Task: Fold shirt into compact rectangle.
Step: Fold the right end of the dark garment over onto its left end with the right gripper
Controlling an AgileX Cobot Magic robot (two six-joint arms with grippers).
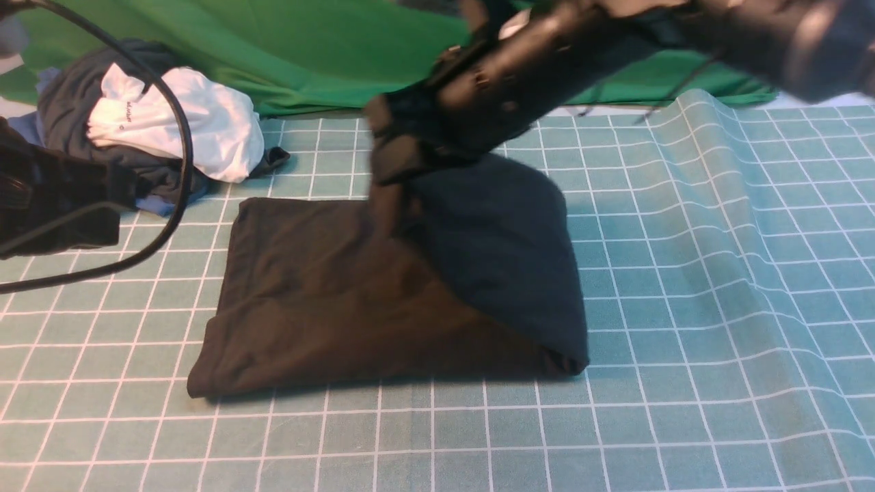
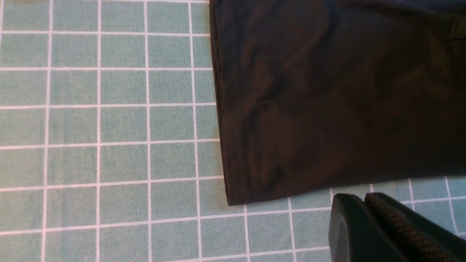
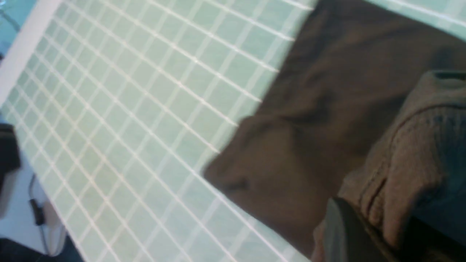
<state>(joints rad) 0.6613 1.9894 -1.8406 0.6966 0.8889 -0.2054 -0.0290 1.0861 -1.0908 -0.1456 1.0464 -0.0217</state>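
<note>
The shirt lies near the middle of the bench, on the green grid-lined cover, folded into a rough rectangle. Its near edge runs parallel to the bench's near edge. The right-hand portion is lifted off the flat layer into a raised flap, rising toward the far side.

The right end effector is clenched on the shirt at the top of that flap; the right wrist view shows a ribbed edge of the fabric bunched at its fingers. The right arm reaches in from the far right corner, motion-blurred.

The left end effector is clenched and holds nothing. In the left wrist view it sits just beside a hemmed corner of the shirt, apart from the fabric. The left arm stands at the left edge with a black cable looped over it.

Toward the far left corner sits a dark grey garment bundled with a white one. Along the far edge lies a bright green cloth.
</note>
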